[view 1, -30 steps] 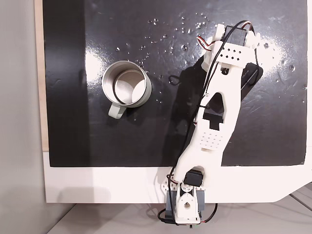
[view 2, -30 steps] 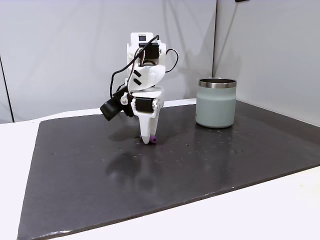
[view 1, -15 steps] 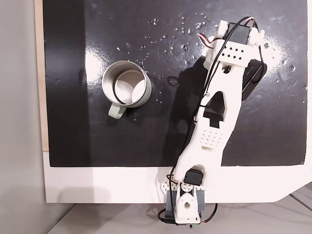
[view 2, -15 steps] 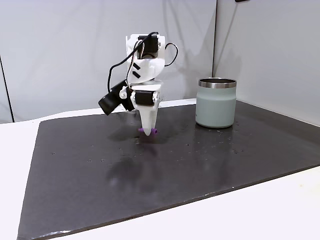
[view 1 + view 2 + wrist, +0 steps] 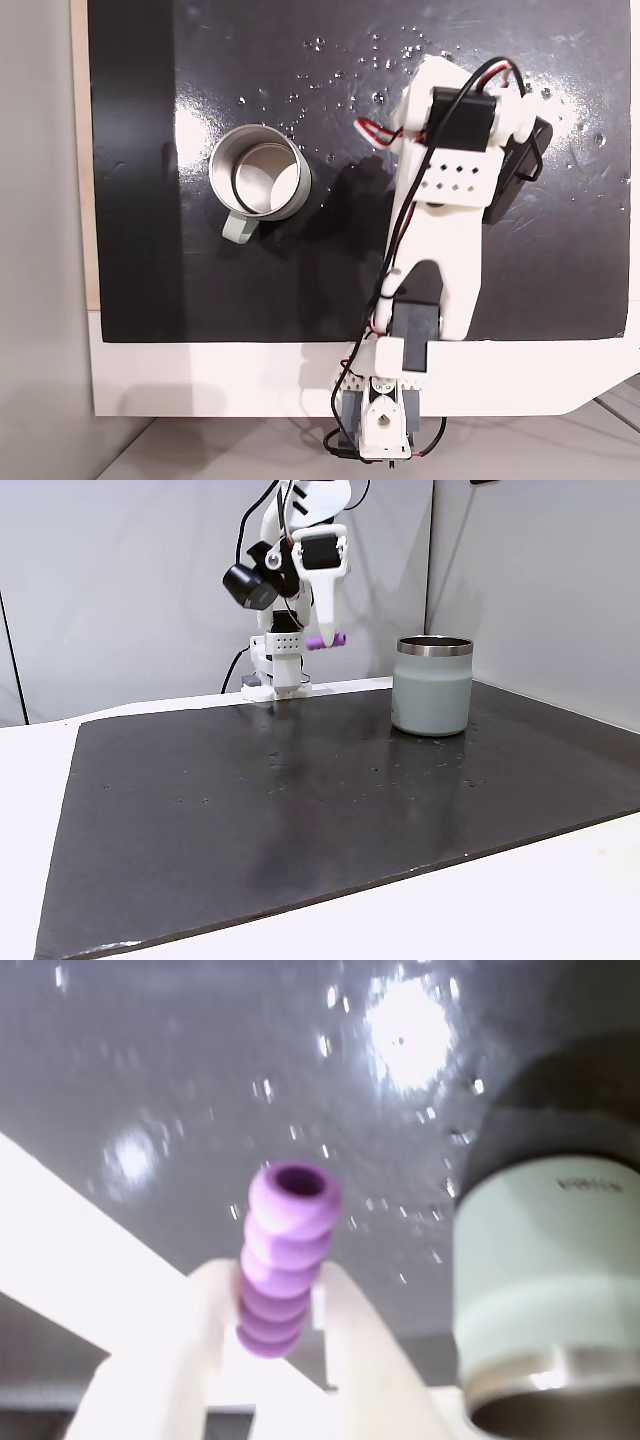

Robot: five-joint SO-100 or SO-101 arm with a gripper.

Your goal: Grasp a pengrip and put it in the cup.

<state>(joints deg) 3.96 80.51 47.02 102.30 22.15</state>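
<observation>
Grasp done: the claw (image 5: 325, 640) clenches the purple pengrip (image 5: 327, 641) high at upper centre, left of the cup (image 5: 432, 685), drop pending.

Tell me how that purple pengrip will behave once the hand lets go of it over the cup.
The pengrip looks like a ribbed, hollow rubbery tube, so it is probably light and slightly squashy. Pinched in the hand, its ridges likely resist slipping. Being cylindrical, it may bounce or roll if it misses the cup.

White printed arm (image 5: 440, 250) is showing black servos, perforated plates and red, white and black cables looping alongside.
</observation>
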